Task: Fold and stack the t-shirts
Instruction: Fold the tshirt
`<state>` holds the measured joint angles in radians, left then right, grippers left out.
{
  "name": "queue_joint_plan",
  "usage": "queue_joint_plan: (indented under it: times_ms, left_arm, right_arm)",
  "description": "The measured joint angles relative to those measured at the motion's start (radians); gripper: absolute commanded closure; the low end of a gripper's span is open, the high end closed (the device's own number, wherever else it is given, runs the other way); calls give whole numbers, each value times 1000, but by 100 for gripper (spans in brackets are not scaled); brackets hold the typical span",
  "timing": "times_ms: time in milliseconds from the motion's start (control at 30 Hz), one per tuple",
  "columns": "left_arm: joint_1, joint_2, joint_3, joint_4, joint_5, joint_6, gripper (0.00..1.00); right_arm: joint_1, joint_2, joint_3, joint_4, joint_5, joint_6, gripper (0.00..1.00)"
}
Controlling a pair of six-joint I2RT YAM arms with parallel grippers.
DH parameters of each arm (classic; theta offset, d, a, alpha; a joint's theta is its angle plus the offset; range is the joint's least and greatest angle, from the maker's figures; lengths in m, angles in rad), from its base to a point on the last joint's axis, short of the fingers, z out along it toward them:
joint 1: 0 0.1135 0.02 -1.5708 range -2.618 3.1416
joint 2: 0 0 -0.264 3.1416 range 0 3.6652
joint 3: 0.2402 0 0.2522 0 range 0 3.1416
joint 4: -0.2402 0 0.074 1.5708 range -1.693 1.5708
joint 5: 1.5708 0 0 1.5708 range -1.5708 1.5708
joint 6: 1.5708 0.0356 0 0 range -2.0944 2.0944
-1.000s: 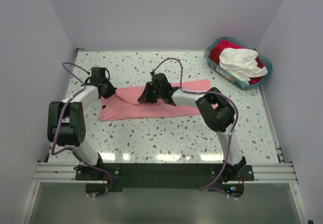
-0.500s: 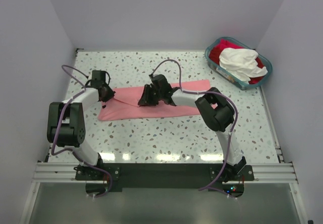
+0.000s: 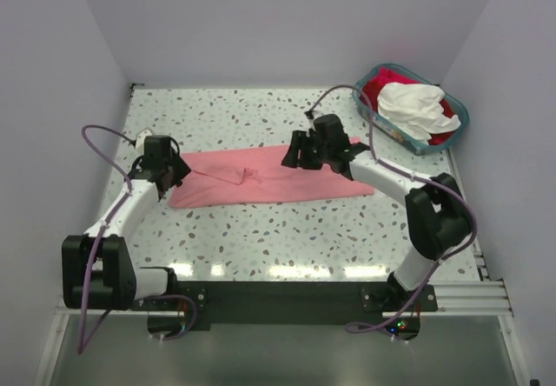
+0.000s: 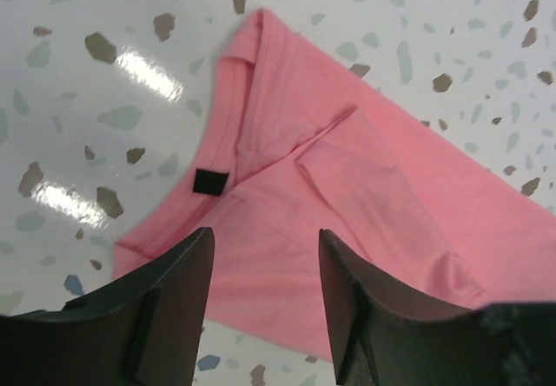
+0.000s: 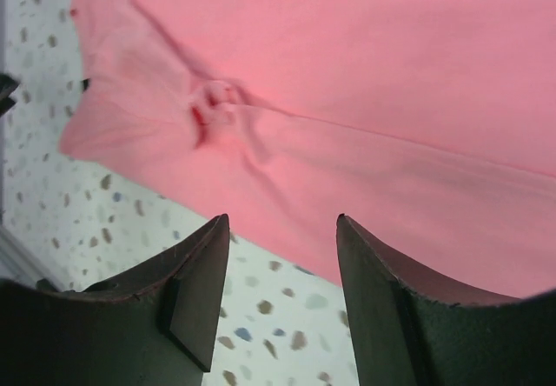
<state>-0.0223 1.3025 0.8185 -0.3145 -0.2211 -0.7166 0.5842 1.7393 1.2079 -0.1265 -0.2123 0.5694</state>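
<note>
Speckled terrazzo table (image 3: 261,229) beneath salmon-pink t-shirt (image 3: 278,179)

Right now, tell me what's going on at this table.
Two arms are folding the pink t-shirt, which lies as a long strip on the table. The left pincer hangs open over its neck-tag end, the right pincer open near its middle; neither grips cloth. The white t-shirt and red t-shirt wait in the basket.
</note>
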Motion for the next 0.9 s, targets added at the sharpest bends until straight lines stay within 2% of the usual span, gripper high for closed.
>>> queue_joint_plan:
  times_ms: [133, 333, 433, 600, 767, 900]
  left_arm:
    - [0, -27, -95, -23, -11, 1, 53]
    - [1, -10, -152, -24, -29, 0, 63]
    - [26, 15, -163, -9, -19, -3, 66]
    - [140, 85, -190, 43, 51, -24, 71]
    - [169, 107, -187, 77, 84, -30, 79]
    - [191, 107, -188, 78, 99, -41, 80]
  right_arm:
    - [-126, -87, -140, -3, 23, -24, 44]
    - [-289, -112, -290, -21, 50, -45, 44]
    - [-348, -124, -335, -20, 46, -45, 44]
    - [-452, -146, -419, 12, 27, -17, 44]
    - [-525, -167, -463, 54, -2, 26, 44]
    - [-561, -203, -495, 51, 11, 42, 44]
